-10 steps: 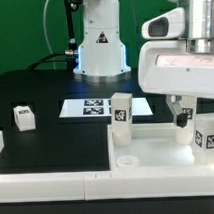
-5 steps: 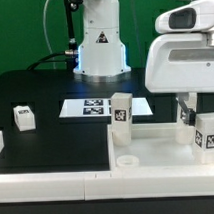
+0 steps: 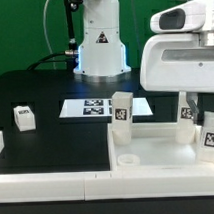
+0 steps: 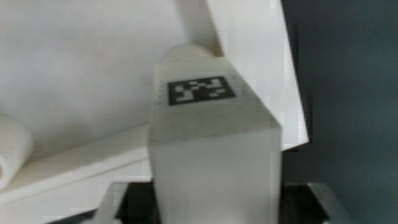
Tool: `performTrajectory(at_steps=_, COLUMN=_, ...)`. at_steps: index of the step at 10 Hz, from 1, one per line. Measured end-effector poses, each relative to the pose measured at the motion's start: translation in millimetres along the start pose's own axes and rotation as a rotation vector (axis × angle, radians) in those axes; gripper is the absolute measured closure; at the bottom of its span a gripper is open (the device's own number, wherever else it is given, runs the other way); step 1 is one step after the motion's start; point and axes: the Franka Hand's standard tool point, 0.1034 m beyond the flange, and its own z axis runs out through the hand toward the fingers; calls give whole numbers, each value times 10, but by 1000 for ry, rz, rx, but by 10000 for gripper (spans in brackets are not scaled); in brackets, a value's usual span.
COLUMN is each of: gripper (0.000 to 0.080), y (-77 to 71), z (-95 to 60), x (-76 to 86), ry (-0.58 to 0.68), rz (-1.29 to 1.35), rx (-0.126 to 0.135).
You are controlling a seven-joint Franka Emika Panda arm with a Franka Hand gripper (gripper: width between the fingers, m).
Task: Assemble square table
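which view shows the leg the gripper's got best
The wrist view: the held leg fills the picture with its tag sharp, standing up between the dark fingers. The exterior view shows that leg only at its right edge, cut off by the frame and below the gripper's white housing.

The gripper is mostly hidden behind the arm's bulky white housing, itself cut by the exterior view's right edge, so how the jaws stand cannot be told there. A tagged leg is clipped by that edge. In the wrist view that leg fills the frame, blurred, its lower end cut off and between the jaws.
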Motion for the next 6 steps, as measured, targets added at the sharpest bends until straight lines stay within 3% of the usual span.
performTrajectory(at_steps=3, gripper=511, y=55, z=12, x=31, ry=3, rz=269, rx=-7)
performTrajectory(at_steps=6, gripper=511, y=115, z=12, x=16, ry=-46, rz=786, rx=-11)
